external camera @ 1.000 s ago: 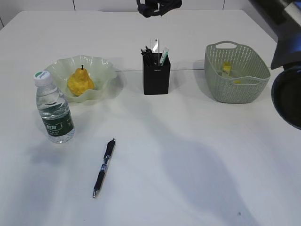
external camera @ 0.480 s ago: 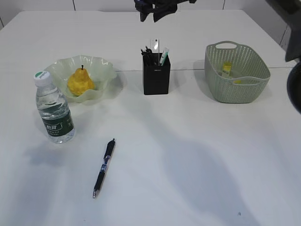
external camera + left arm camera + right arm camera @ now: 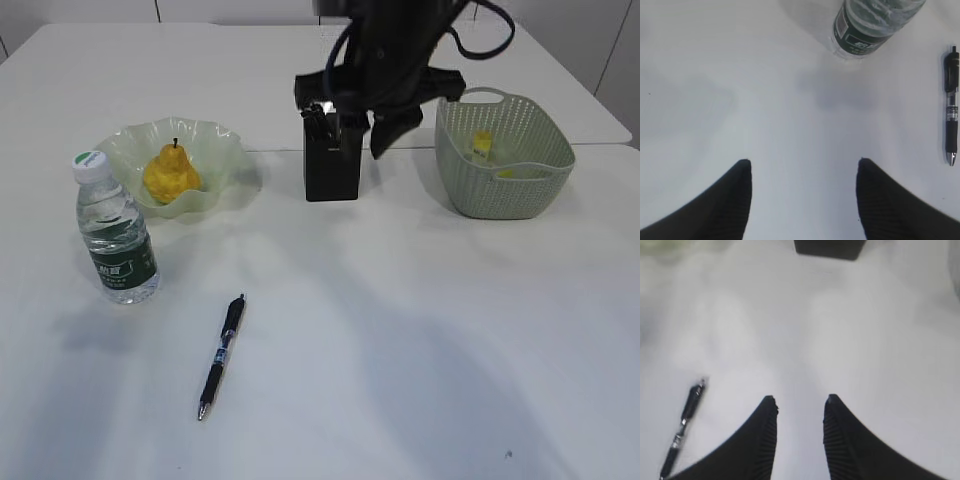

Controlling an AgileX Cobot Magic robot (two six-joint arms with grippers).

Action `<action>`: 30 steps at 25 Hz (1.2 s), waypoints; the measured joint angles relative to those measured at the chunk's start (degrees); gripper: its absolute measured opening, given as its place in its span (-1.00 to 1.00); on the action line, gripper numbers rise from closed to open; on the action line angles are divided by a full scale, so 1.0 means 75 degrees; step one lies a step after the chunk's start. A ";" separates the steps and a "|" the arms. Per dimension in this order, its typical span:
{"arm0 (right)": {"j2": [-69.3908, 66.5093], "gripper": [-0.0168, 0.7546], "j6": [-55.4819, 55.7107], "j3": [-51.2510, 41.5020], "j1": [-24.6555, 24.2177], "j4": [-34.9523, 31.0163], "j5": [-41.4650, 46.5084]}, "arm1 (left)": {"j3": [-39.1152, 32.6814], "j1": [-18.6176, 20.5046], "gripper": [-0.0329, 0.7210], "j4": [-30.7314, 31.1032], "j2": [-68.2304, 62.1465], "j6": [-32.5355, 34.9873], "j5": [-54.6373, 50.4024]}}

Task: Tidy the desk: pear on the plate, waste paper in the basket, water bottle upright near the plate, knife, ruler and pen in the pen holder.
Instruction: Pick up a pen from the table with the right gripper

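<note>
1. Pear [image 3: 171,172] is seen lying on the plate [image 3: 225,150]; water bottle [image 3: 115,231] is stood upright nearby.
2. Pen [image 3: 221,355] is left flat on the desk [image 3: 420,340] (outside the pen holder [image 3: 332,160]).
3. Left gripper [image 3: 802,167] is held apart, empty.
4. Right gripper [image 3: 800,405] is held narrowly apart, empty.

- The water bottle [image 3: 115,240] carries a dark green label with white print, too small and blurred to read.
- The pen [image 3: 951,107] has a printed band on its barrel, not legible either.
</note>
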State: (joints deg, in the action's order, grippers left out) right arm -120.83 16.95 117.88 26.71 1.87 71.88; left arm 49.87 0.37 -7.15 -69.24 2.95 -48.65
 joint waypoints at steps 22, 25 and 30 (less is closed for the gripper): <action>0.1080 -0.33 0.1895 -0.2954 0.1026 -0.0881 -0.0809 | 0.0000 0.0000 0.32 -0.0202 0.0000 0.0000 0.0000; 0.1080 -0.32 0.2379 -0.2954 0.1030 -0.1303 -0.1342 | 0.0000 0.0000 0.32 -0.0202 0.0000 0.0000 0.0000; 0.0994 -0.31 0.2871 -0.2954 0.1064 -0.1476 -0.1677 | 0.0000 0.0000 0.32 -0.0202 0.0000 0.0000 0.0000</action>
State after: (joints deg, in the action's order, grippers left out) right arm -113.37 38.48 95.73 34.69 -9.21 59.31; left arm 49.87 0.37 -8.66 -69.24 2.95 -48.65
